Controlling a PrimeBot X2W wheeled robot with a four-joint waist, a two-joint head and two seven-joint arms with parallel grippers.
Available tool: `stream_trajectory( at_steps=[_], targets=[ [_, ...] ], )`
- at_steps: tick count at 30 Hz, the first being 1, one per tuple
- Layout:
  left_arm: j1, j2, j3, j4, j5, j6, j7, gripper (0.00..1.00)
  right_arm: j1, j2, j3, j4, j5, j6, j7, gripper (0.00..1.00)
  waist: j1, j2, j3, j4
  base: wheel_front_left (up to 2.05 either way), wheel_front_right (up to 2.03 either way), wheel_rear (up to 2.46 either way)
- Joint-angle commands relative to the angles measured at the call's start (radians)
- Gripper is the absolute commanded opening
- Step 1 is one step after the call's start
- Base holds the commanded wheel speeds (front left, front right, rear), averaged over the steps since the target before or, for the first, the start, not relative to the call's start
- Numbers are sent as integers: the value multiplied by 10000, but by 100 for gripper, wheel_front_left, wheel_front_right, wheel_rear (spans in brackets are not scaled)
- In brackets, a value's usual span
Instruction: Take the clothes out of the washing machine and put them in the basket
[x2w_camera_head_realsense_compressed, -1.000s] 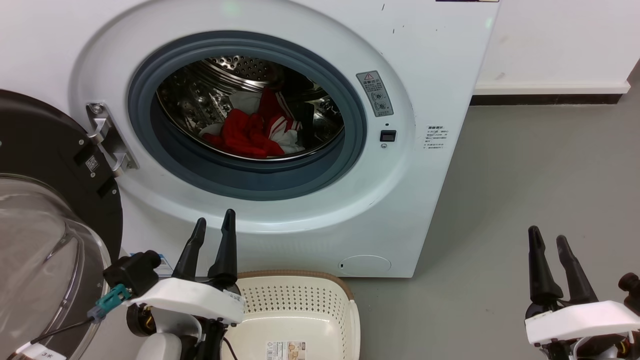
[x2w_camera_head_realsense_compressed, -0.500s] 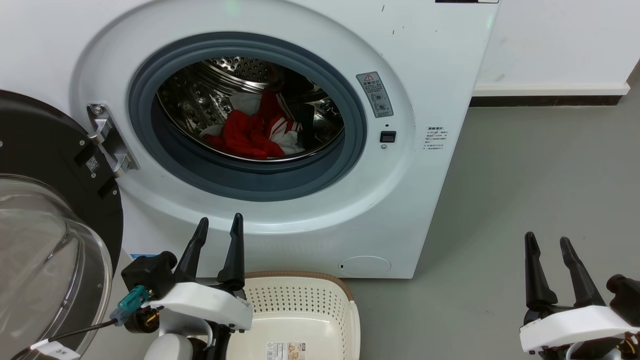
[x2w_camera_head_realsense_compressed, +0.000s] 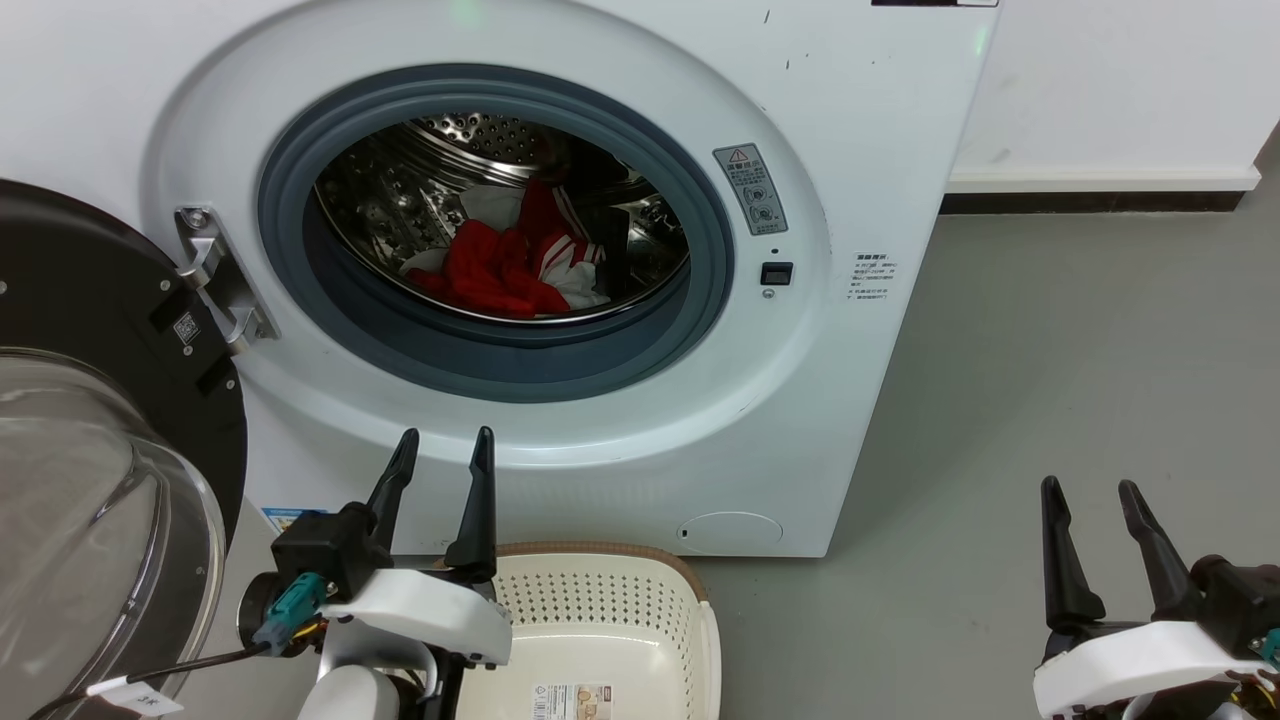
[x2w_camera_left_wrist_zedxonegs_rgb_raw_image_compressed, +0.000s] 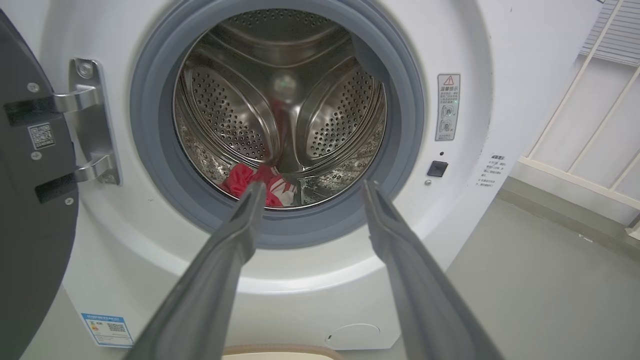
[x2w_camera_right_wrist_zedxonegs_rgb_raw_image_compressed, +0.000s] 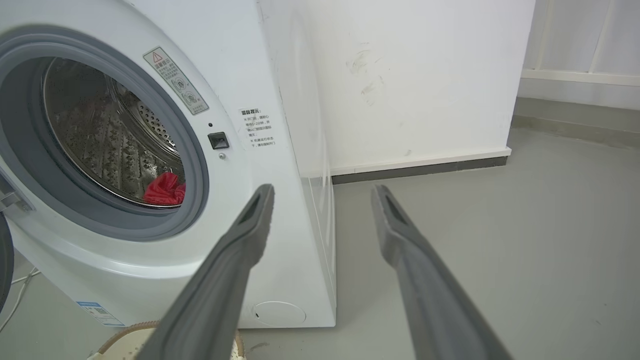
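The white washing machine (x2w_camera_head_realsense_compressed: 850, 120) stands with its porthole open. Red clothes (x2w_camera_head_realsense_compressed: 510, 265) with white stripes lie at the bottom of the steel drum; they also show as clothes (x2w_camera_left_wrist_zedxonegs_rgb_raw_image_compressed: 260, 181) in the left wrist view and clothes (x2w_camera_right_wrist_zedxonegs_rgb_raw_image_compressed: 165, 190) in the right wrist view. The cream basket (x2w_camera_head_realsense_compressed: 700, 620) sits on the floor right under the porthole, with nothing in the part I see. My left gripper (x2w_camera_head_realsense_compressed: 445, 445) is open above the basket's left end, below the porthole. My right gripper (x2w_camera_head_realsense_compressed: 1090, 490) is open over the floor at lower right.
The black-framed glass door (x2w_camera_head_realsense_compressed: 90, 440) hangs open at the left on a metal hinge (x2w_camera_head_realsense_compressed: 215, 280). Grey floor (x2w_camera_head_realsense_compressed: 1050, 380) stretches to the right of the machine up to a white wall with a dark skirting (x2w_camera_head_realsense_compressed: 1090, 198).
My left gripper has shifted right and slightly down in front of the machine. The right gripper has sunk a little and edged left. Both stay open; the clothes lie as before.
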Motion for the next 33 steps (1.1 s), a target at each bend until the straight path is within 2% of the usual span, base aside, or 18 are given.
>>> stream_trajectory(
  at_steps=[1,19,33],
  targets=[
    [-179,37,-49,-17,268,36,-100,100,-13,10,-27,-35,-268,-3,-81,100,0,0,0,3,0,0,0],
    [-189,32,-129,216,1545,168,-440,100,117,14,-90,28,-1595,-3,-289,100,0,0,14,46,0,0,0],
    [-32,12,-102,235,2251,312,-681,100,139,18,-59,149,-2193,-3,-500,100,0,0,59,53,0,0,0]
  ],
)
